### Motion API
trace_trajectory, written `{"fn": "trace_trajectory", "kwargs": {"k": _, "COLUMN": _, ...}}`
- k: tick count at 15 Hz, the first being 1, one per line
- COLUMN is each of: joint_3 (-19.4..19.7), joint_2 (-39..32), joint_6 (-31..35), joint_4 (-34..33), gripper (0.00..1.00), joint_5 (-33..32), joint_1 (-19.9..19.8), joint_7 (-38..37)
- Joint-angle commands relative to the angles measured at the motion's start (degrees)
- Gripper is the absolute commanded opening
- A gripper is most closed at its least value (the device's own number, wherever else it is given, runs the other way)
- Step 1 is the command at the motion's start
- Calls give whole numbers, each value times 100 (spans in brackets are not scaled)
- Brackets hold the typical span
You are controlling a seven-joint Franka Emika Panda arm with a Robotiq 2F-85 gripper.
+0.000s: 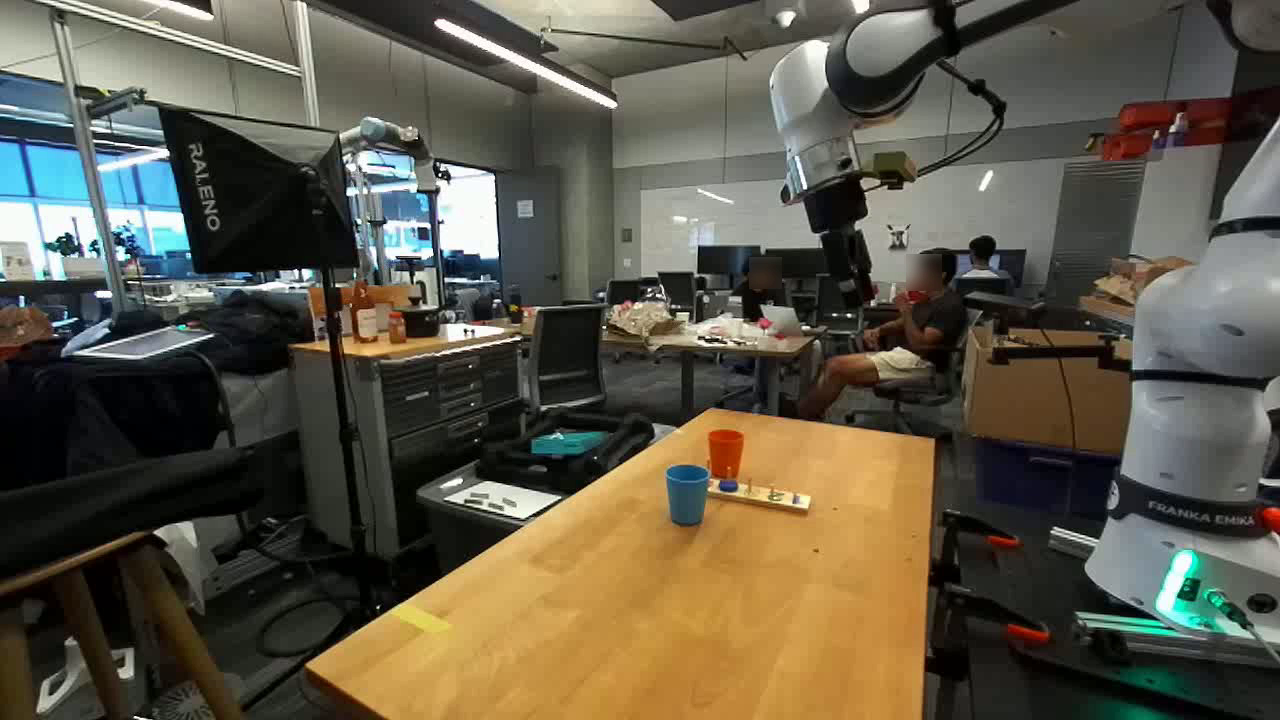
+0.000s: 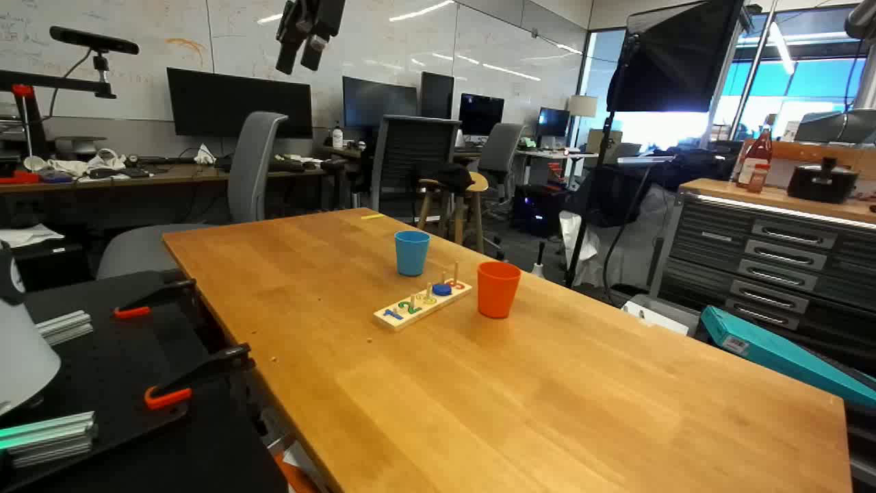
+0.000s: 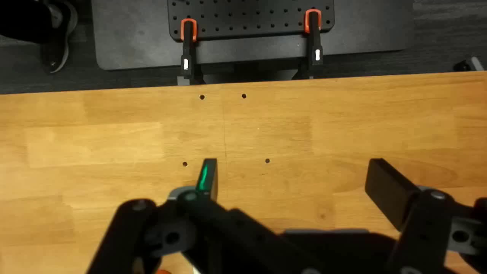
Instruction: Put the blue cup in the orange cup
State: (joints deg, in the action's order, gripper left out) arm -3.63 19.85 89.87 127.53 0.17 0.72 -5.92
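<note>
Wrist view: my black pincer (image 3: 293, 178) gapes wide, empty.
Well below, upright, the blue tapered plastic cup (image 1: 687, 496) stands farther from my white base (image 1: 1140, 552) than the pincer, I judge, near the orange-red tapered plastic cup (image 2: 498, 291).

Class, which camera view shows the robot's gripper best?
The wrist view: the Robotiq gripper looks largest, its two fingers plainly set wide apart. Both exterior views show it smaller and farther off; in an exterior view the picture's top edge cuts off its upper part.
</note>
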Motion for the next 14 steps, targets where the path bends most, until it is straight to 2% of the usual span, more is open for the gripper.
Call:
{"fn": "trace_trajectory", "kwargs": {"k": 1, "joint_3": 24, "joint_2": -3, "joint_6": -5, "joint_4": -14, "gripper": 100, "joint_5": -7, "joint_1": 27, "joint_7": -6}}
{"fn": "trace_trajectory", "kwargs": {"k": 4, "joint_3": 24, "joint_2": -1, "joint_6": -5, "joint_4": -30, "gripper": 100, "joint_5": -8, "joint_1": 27, "joint_7": -6}}
{"fn": "trace_trajectory", "kwargs": {"k": 5, "joint_3": -12, "joint_2": 3, "joint_6": 178, "joint_4": 90, "gripper": 100, "joint_5": 25, "joint_1": 51, "joint_7": -68}}
{"fn": "trace_trajectory", "kwargs": {"k": 7, "joint_3": -161, "joint_2": -182, "joint_6": 1316, "joint_4": 306, "gripper": 100, "joint_5": -32, "joint_1": 158, "joint_7": -95}}
{"fn": "trace_trajectory", "kwargs": {"k": 9, "joint_3": -353, "joint_2": -595, "joint_6": 2310, "joint_4": 139, "gripper": 100, "joint_5": -31, "joint_1": 276, "joint_7": -235}}
{"fn": "trace_trajectory", "kwargs": {"k": 13, "joint_3": -649, "joint_2": -1866, "joint_6": 4425, "joint_4": -203, "gripper": 100, "joint_5": -282, "joint_1": 434, "joint_7": -524}}
{"fn": "trace_trajectory", "kwargs": {"k": 14, "joint_3": -638, "joint_2": -2230, "joint_6": 4694, "joint_4": -420, "gripper": 100, "joint_5": -383, "joint_1": 438, "joint_7": -565}}
